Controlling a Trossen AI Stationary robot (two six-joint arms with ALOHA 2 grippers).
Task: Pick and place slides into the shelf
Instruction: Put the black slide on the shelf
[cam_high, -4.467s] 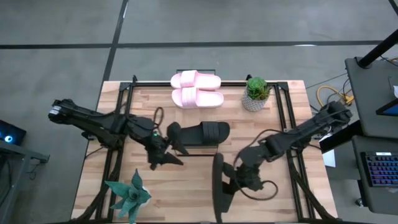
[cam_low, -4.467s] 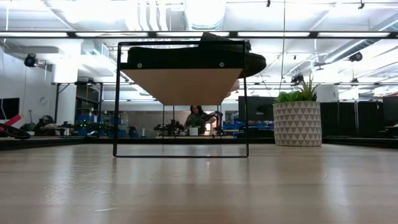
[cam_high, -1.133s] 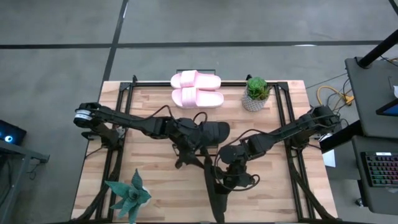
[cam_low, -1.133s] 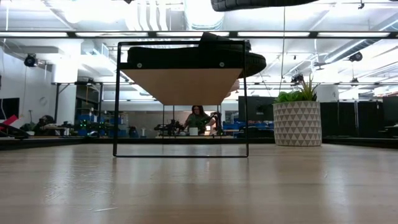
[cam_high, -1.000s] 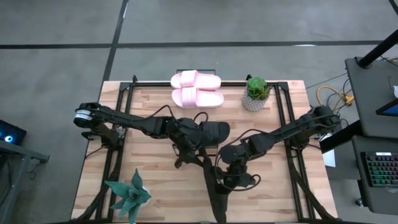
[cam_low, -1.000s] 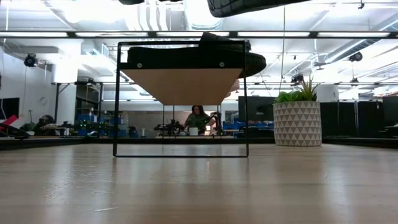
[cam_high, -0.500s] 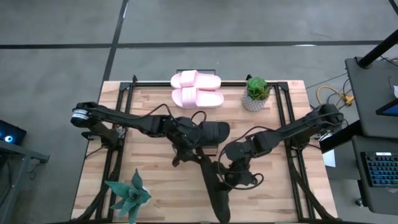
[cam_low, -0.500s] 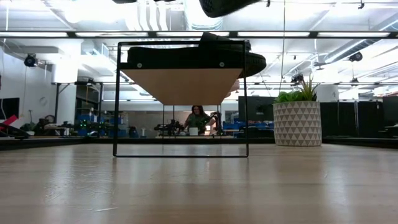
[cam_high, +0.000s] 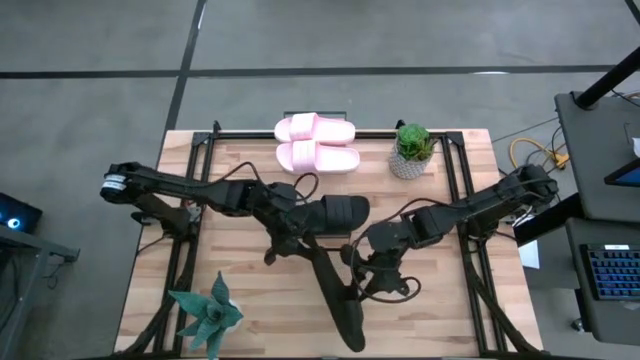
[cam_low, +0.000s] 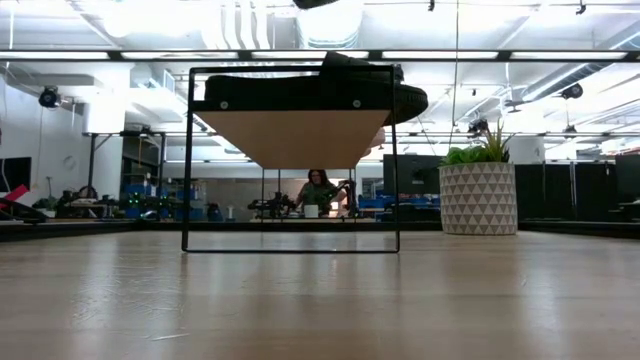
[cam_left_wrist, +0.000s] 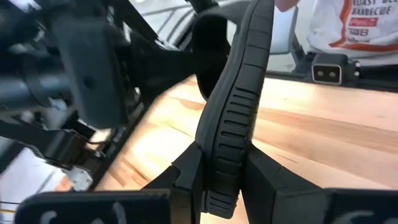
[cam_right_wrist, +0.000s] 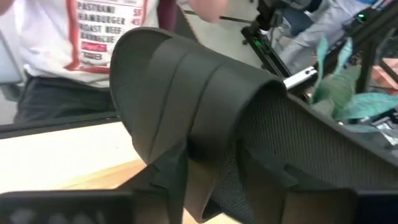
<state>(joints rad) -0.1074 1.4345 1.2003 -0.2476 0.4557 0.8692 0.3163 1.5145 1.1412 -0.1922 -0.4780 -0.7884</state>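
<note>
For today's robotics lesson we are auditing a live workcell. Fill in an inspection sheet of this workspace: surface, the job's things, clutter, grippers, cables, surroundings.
Surface: wooden tabletop, planked, bare at the front.
Job's things: shelf holds one black slide on its top plank; two pink slides lie side by side at the far edge; a second black slide is held on edge above the table.
Clutter: potted plant in a patterned pot; teal star-shaped plant at the near left.
Grippers: left gripper clamps the held slide's sole; right gripper is opening to let go of the same slide at its strap.
Cables: loops on both arms; yellow coil off the table's right.
Surroundings: grey floor, a desk with a keyboard, a seated person beyond.
</note>
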